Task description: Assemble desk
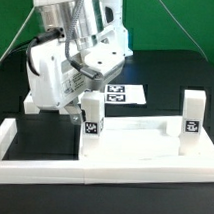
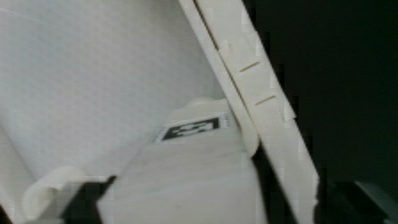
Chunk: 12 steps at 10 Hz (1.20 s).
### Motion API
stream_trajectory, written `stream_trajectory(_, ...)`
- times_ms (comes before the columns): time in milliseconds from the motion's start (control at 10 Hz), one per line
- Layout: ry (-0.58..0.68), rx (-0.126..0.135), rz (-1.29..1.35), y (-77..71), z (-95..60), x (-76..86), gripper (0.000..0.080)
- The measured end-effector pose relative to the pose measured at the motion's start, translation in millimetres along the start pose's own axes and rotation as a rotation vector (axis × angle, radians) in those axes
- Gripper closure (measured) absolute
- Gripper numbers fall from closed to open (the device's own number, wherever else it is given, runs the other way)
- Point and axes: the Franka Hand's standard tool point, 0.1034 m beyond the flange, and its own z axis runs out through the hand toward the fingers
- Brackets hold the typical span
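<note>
In the exterior view only one of the end effector's fingers showed, at the near leg's left side: the arm [image 1: 56, 68] reached down from the upper part of the exterior view's left, and its wrist sank behind the near leg [image 1: 91, 122], so the other finger could not be made out there. The arm's upper links were cut off by the picture's edge. It leaned forward and down, with the wrist low over the tabletop's [image 1: 139, 144] end on the exterior view's left.

The wrist view was blurred. The end effector [image 2: 178, 195] showed only as two dark fingertips [image 2: 68, 200] at the edge of the picture. They were spread wide with pale surface between them, so it looked released, with nothing plainly pinched. A long white rim [image 2: 240, 70] ran aslant across that view, and a small tag [image 2: 192, 128] sat on the white surface beside it. Which part carried the tag could not be told.

The tabletop lay flat on the black bench [image 1: 34, 140], inside the frame [image 1: 103, 175] and against its front bar. The near leg and the far leg [image 1: 192, 118] stood upright at the tabletop's two ends, each bearing a tag. Whether they were seated in sockets could not be told. The marker board [image 1: 125, 94] lay behind the tabletop, partly hidden by the arm.
</note>
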Motion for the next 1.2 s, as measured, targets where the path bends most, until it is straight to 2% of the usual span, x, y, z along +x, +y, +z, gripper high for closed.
stream_trajectory(100, -0.012, 0.002, -0.011, 0.9, -10.3, -9.7, 0.0162)
stream_trajectory(200, -0.033, 0.004, -0.028, 4.0, -28.5, -22.7, 0.0162)
stream_trajectory(300, -0.052, -0.022, -0.044, 11.9, -42.8, -35.5, 0.0152)
stream_trajectory(400, -0.051, -0.014, -0.050, 10.2, -41.2, -34.2, 0.0152)
stream_trajectory(800, -0.045, -0.024, -0.061, 14.0, -36.7, -36.4, 0.0151)
stream_trajectory(1000, -0.034, -0.079, -0.099, 55.2, -25.1, -48.6, 0.0151)
stream_trajectory(1100, -0.028, -0.104, -0.104, 71.6, -19.5, -49.2, 0.0151)
stream_trajectory(1200, -0.025, -0.128, -0.103, 80.9, -17.3, -54.0, 0.0151)
